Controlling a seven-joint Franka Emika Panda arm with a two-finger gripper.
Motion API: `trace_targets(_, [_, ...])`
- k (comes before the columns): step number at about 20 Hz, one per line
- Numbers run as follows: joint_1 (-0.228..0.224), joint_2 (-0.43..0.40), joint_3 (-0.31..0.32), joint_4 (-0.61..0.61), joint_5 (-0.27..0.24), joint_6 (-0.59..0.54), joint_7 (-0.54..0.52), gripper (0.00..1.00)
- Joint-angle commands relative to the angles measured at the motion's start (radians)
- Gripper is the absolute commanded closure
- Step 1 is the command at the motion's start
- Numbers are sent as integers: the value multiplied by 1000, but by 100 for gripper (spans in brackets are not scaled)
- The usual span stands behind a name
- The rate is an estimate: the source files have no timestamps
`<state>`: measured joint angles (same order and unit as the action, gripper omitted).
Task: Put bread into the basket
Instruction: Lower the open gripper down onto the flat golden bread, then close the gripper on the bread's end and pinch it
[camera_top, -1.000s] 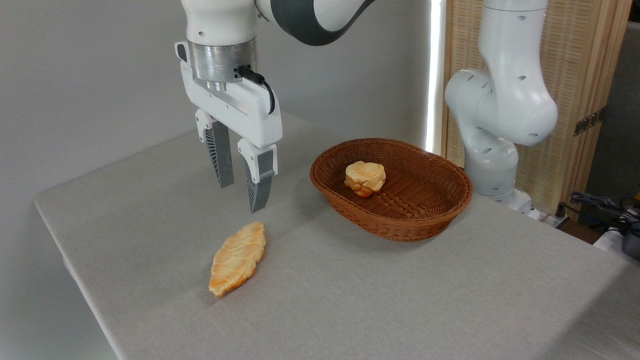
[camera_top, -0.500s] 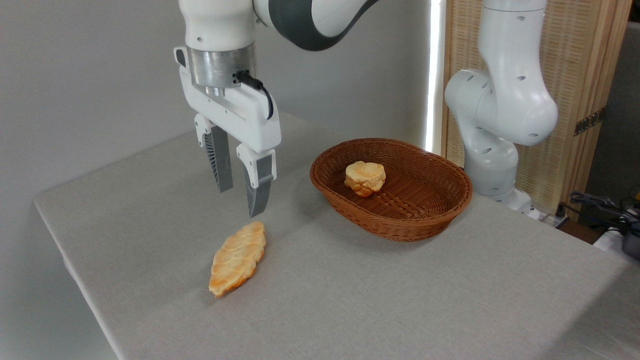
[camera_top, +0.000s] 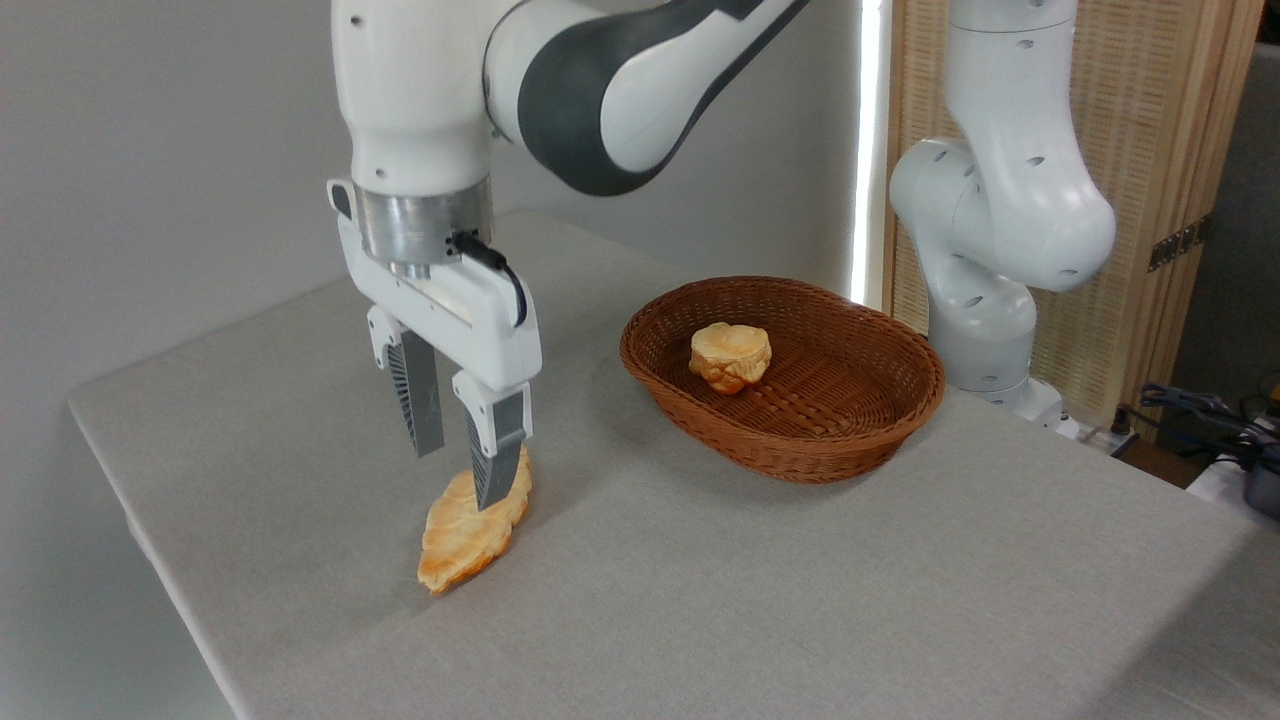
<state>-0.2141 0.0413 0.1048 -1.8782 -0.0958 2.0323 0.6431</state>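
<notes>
The bread (camera_top: 470, 528) lies on the table (camera_top: 800, 600), lower left. The hand (camera_top: 460, 472) hangs over its top end, fingers apart and empty. Grabbing so near the tip, the bread could tip and slip out.

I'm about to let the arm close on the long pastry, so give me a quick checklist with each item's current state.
1. Gripper open: ok.
2. Gripper over the bread: ok, above its far end.
3. Fingers low enough to straddle the bread: not yet; one tip only overlaps it in this view.
4. Bread flat on the table: ok.
5. Room in the basket: ok; only a small bun sits inside.
6. Path to the basket clear: ok.
</notes>
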Motion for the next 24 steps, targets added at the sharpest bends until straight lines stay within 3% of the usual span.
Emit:
trace_targets(1, [-7, 44, 9, 1, -90, 51, -116, 0])
trace_targets(5, [-17, 86, 0, 1, -93, 57, -295, 0])
trace_targets(8, [-22, 107, -13, -1, -93, 57, -353, 0])
trace_targets(17, [-22, 134, -34, -16, -84, 52, -341, 0])
trace_targets(21, [-22, 135, -34, -25, -36, 45, -329, 0])
trace_targets(24, [-21, 135, -34, -25, -33, 34, -292, 0])
